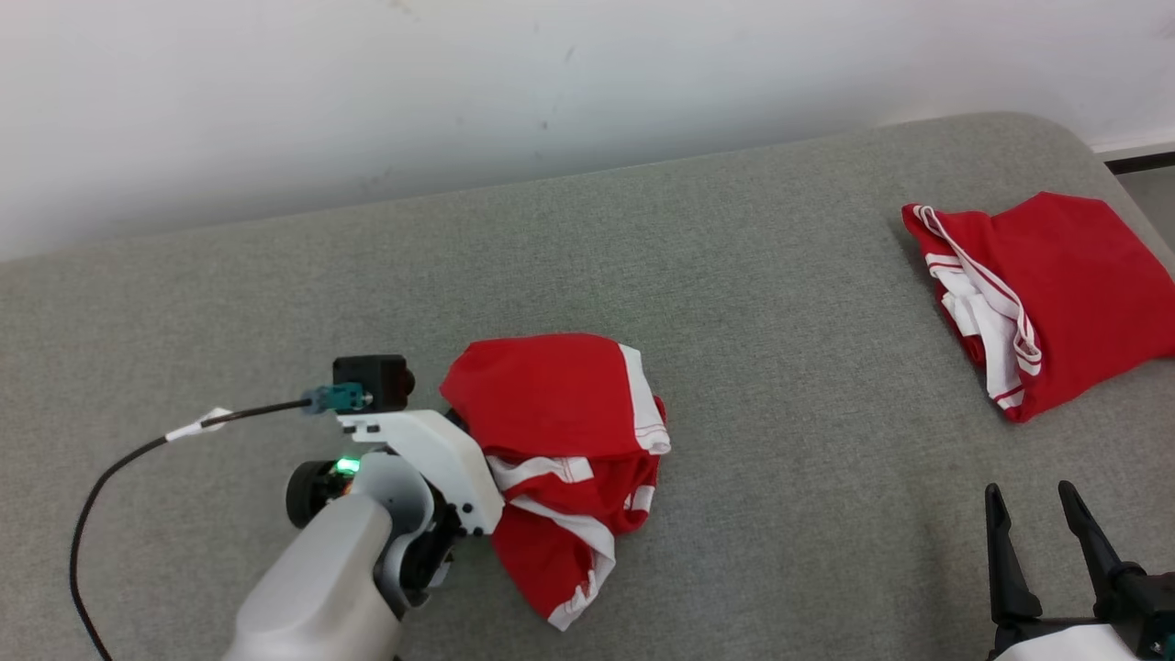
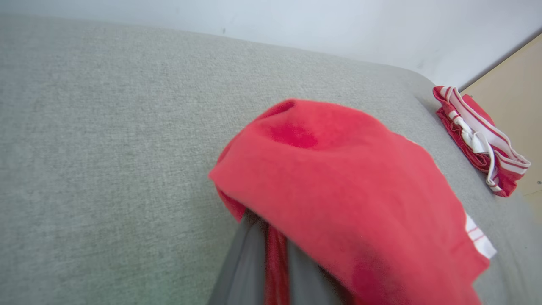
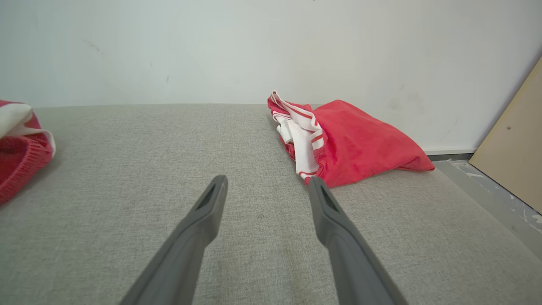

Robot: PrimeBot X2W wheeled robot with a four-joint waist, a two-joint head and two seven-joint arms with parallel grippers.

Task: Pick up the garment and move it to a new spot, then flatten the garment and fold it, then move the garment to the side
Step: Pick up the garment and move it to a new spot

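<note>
The garment (image 1: 551, 404) is a crumpled red piece with white stripes, lying bunched in the middle of the grey cushion (image 1: 753, 386). My left wrist (image 1: 431, 459) presses against its left side, and the fingers are buried under the cloth there. In the left wrist view the left gripper (image 2: 271, 241) is shut on a strip of the red garment (image 2: 338, 190), which drapes over both fingers. My right gripper (image 1: 1033, 500) stands open at the lower right, well clear of the cloth, nothing between its fingers (image 3: 211, 203). The garment's edge (image 3: 21, 148) shows at the right wrist view's left.
A second red and white garment (image 1: 1037, 294) lies folded near the cushion's far right corner, ahead of the right gripper (image 3: 267, 181). A black cable (image 1: 110, 477) trails left from my left wrist. A white wall (image 1: 459, 92) backs the cushion, and a tan board (image 3: 516, 148) leans at the right.
</note>
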